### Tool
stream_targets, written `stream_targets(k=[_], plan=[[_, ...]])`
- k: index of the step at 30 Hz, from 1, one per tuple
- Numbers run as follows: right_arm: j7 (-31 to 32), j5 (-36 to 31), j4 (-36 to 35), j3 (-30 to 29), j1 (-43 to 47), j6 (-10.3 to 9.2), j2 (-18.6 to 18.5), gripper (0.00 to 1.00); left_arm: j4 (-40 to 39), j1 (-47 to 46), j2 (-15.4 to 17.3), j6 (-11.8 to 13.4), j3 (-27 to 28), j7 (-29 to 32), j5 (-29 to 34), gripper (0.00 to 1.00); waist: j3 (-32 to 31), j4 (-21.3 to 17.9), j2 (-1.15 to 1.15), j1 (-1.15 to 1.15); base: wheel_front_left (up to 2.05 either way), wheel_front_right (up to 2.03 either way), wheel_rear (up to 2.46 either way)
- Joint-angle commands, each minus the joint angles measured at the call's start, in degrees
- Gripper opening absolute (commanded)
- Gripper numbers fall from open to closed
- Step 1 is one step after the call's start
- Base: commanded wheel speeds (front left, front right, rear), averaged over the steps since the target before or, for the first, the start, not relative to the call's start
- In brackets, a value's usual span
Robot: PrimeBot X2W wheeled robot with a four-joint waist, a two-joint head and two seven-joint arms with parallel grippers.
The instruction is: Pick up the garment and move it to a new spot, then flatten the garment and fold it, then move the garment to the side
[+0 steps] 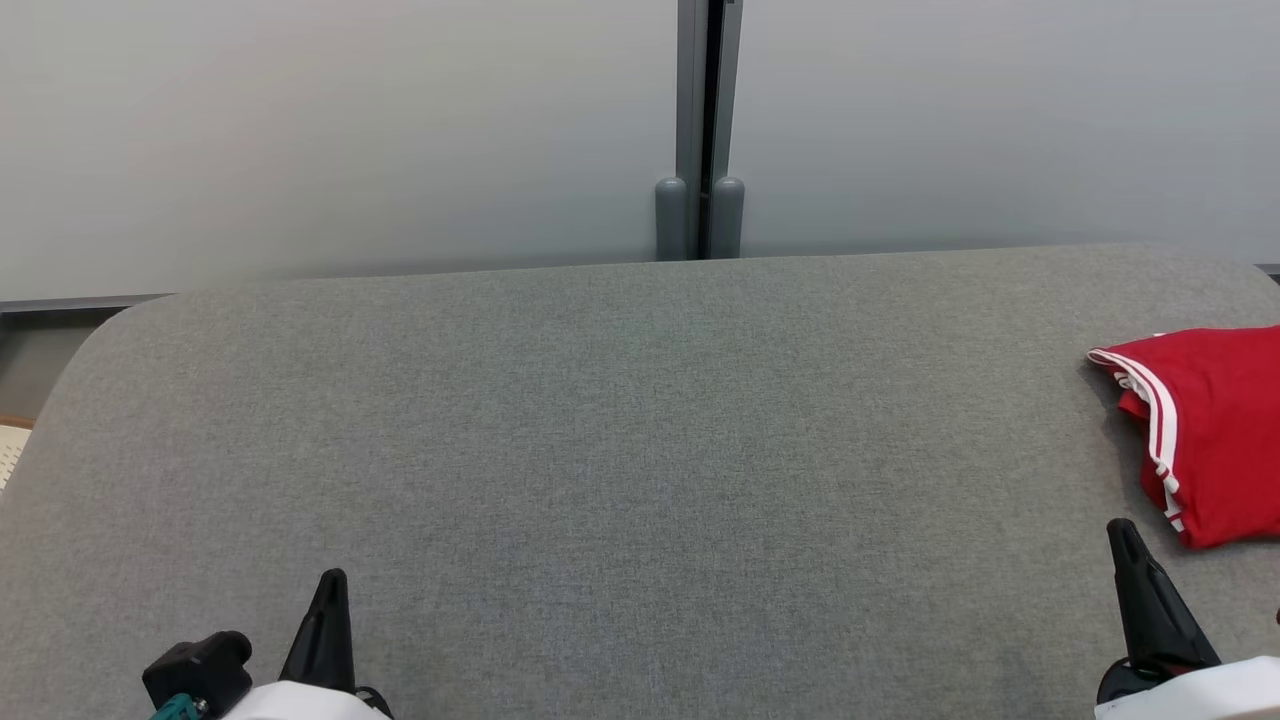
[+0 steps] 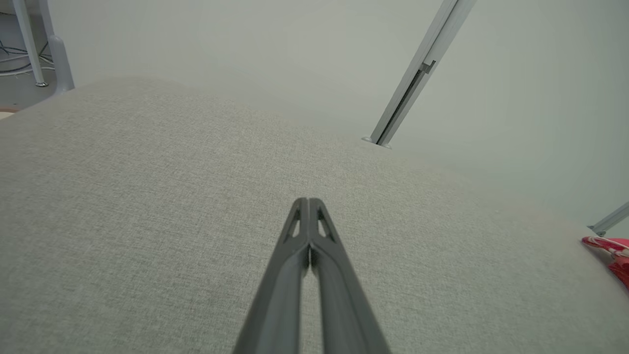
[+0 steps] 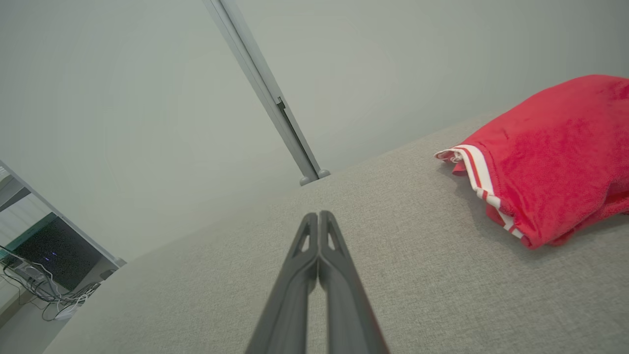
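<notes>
garment (image 1: 1210,430): bunched at right edge of surface (image 1: 600,450) | right end effector (image 1: 1122,535): clenched, empty, near the garment, not touching; the nearer arm | left end effector (image 1: 330,585): clenched, empty, well apart

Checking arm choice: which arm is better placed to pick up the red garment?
Right, likely: the right pincer hangs close beside the garment, while the left pincer is far to its left.

Leaving wide grey padding (image 1: 600,450) open to the left of the red garment (image 1: 1210,430); closing off the far side behind it with wall (image 1: 300,130) and post (image 1: 700,215).
</notes>
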Motion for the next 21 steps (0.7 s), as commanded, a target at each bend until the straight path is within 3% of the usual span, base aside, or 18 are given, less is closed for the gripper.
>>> stream_targets(k=[1,21], plan=[[0.26,2.69,-0.11,-0.44,-1.80,0.00,-0.21,0.00,-0.57,-2.34,0.08,-0.71,1.02,0.47,-2.65,0.00,0.02,-0.04,0.00,0.00,0.00,0.00,0.00],[1.04,17.59,3.73,-1.36,-5.13,0.00,0.99,0.00,-0.08,-4.52,-1.10,-3.99,4.74,4.19,-17.78,0.00,0.23,-0.40,0.00,0.00,0.00,0.00,0.00]])
